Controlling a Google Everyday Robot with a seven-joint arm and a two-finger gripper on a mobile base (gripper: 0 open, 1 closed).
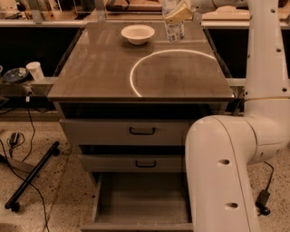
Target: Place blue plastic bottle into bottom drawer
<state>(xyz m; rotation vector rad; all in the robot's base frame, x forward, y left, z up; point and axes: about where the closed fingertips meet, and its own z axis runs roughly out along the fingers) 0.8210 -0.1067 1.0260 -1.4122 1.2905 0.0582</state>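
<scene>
End effector (175, 17) is seen at the far right edge of the tabletop (104, 72), at the top of the view, pinched on the upper part of the bottle (174, 32); one cream finger (177, 13) is laid across the front of the bottle just below its neck. The bottle is held upright; whether its base is in contact with the tabletop surface or above it cannot be told. A bowl (137, 33) is set on the tabletop just left of the bottle, apart from it. A bright ring of light (134, 79) is cast on the tabletop nearer the camera, in front of the bottle. Below the tabletop three drawers are stacked. The top drawer (113, 132) and the middle drawer (113, 163), each with a dark handle, are pulled out only slightly. The bottom drawer (140, 201) is pulled well out, and its plain inside is shown with nothing in it; its right part is hidden behind the arm (226, 172). The white arm is seen large in the right foreground and is bent up along the right edge toward the end effector. A white cup (35, 70) is placed on a low ledge left of the cabinet, and a black stand (31, 176) is laid on the speckled floor below it.
</scene>
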